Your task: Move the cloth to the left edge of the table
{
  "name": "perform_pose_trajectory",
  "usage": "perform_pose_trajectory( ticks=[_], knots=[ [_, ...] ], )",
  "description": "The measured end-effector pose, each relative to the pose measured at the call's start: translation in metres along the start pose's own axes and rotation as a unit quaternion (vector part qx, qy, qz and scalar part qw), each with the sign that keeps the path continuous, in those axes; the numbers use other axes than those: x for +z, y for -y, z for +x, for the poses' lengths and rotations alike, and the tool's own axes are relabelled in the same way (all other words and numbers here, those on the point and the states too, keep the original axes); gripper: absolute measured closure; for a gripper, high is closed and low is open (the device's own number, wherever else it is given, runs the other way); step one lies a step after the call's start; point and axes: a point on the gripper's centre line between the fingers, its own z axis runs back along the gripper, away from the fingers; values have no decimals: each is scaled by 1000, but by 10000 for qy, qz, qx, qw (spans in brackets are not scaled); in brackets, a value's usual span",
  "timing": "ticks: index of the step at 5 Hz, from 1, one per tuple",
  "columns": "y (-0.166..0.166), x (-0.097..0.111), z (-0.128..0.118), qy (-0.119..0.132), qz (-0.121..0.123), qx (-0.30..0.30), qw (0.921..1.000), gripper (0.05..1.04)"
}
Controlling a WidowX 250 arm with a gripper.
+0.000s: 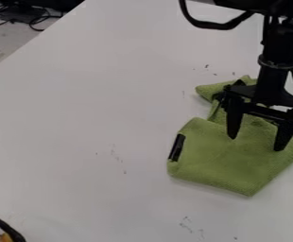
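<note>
Lying right of centre on the white surface (pixel 80 118): green cloth (pixel 231 163), crumpled (dark patch (pixel 177 147) on its edge). Pincer (pixel 255 143) over it, fingers wide apart, gripping nothing. Cables (pixel 38 29) beyond, upper left.

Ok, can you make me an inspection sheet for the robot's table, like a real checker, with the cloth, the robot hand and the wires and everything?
Surface: white table with small dark marks
Job's things: green cloth, folded and bunched, on the right side, away from the left edge; it has a black patch
Clutter: black and orange thing in the bottom left corner, can't tell what
Hand: black hand, fingers apart, pointing down at the cloth; can't tell if it touches
Cables: black loop by the arm; tangled wires beyond the table
Surroundings: grey floor at upper left
</note>
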Motion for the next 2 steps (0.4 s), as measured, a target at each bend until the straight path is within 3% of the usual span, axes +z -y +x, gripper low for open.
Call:
perform_pose_trajectory(
  ticks=[1,2],
  knots=[
    [1,-14,2,-10,-142,-93,9999,84],
    [-16,-24,-1,-53,32,75,10000,84]
  ],
)
